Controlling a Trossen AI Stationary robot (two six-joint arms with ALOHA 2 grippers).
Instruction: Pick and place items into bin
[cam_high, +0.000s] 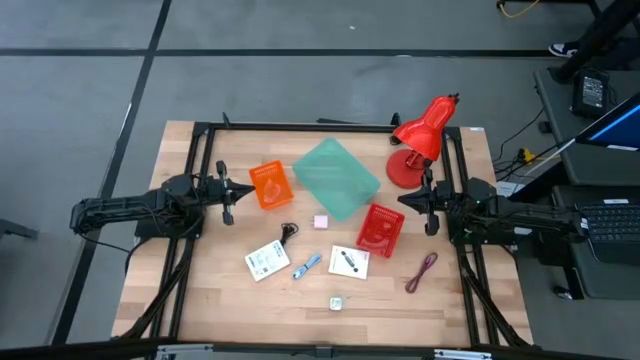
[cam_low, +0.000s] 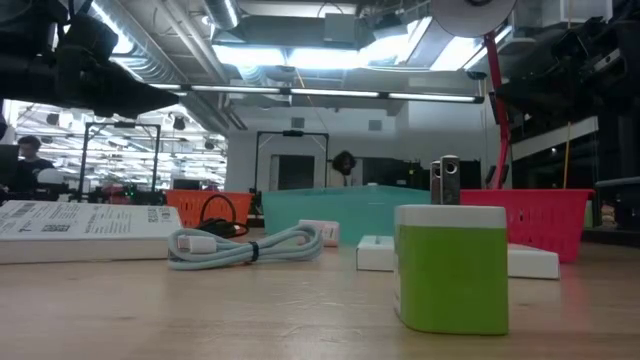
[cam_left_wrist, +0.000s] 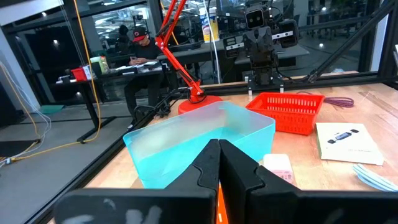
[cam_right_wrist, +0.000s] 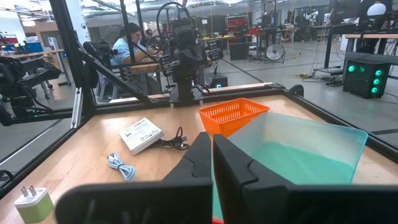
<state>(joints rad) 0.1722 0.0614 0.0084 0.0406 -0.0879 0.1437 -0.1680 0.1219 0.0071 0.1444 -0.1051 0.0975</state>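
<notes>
Nearest the table's front edge lay the small pale square (cam_high: 336, 302), light and rigid, best pinched across its sides. Beyond it, the limp maroon cable (cam_high: 422, 271) needed gripping mid-length. Farther back, left gripper (cam_high: 229, 192) and right gripper (cam_high: 428, 204) waited, fingers closed, empty.

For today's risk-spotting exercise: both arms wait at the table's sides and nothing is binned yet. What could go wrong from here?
1. Three containers crowd together: teal bin, orange basket, red basket. An item could land in the wrong one.
2. The red desk lamp stands close behind the right end effector; a swing might knock it.
3. The pink cube lies beside the teal bin; a grasp could bump the wall.
</notes>
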